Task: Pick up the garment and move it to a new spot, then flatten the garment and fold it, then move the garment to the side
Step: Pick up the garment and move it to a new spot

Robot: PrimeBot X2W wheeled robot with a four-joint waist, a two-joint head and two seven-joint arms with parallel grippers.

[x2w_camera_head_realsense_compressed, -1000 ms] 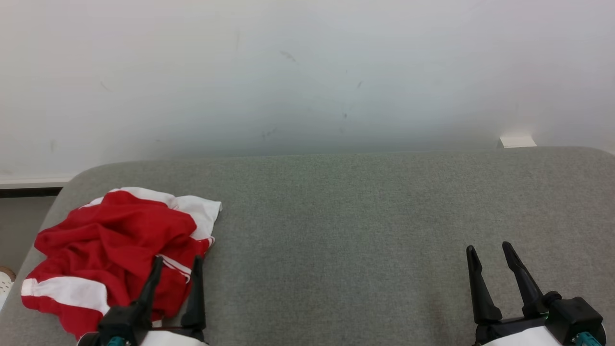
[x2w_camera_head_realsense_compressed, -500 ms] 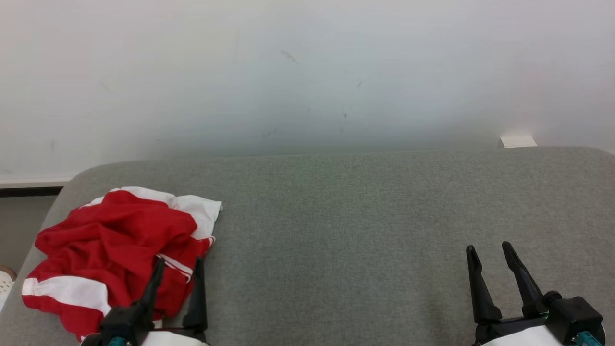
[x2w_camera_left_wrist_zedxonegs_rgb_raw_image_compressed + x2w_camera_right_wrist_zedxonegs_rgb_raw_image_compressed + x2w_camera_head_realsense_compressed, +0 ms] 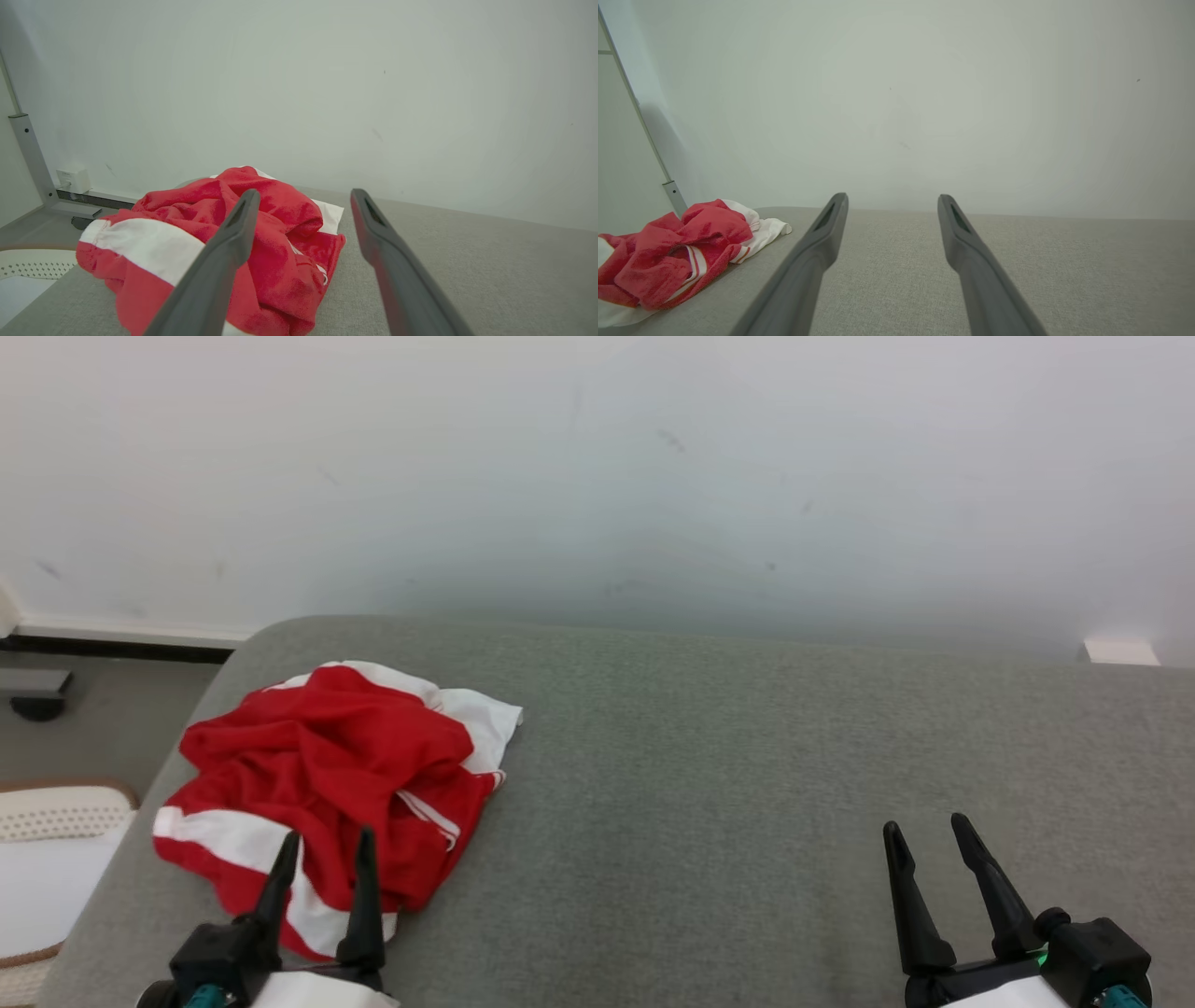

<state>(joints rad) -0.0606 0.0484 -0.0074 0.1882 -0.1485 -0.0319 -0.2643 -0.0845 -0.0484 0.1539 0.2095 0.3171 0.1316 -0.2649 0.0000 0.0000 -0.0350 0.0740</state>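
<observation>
The grey fabric-covered surface (image 3: 747, 756) runs wide from left to right, with a rounded far-left corner and a far edge lying close against the pale, scuffed wall (image 3: 597, 476). Its middle and right parts lie bare, giving wide room there.

The crumpled red garment with white bands and thin white stripes (image 3: 327, 784) sits bunched in a loose heap at the left end of the surface, near the left edge, a white flap spread toward the far right of the heap.

The left hand (image 3: 329, 833) is at the near side of the heap, its two dark fingers spread apart and released, pointing over the cloth; whether the tips touch it cannot be told. The right hand (image 3: 926, 822) is well apart at the near right over bare fabric, fingers likewise spread and gripping nothing.

Beyond the left edge, lower down, stands a white perforated object with a brown rim (image 3: 56, 821). A small white block (image 3: 1120, 651) sits at the far right by the wall.
</observation>
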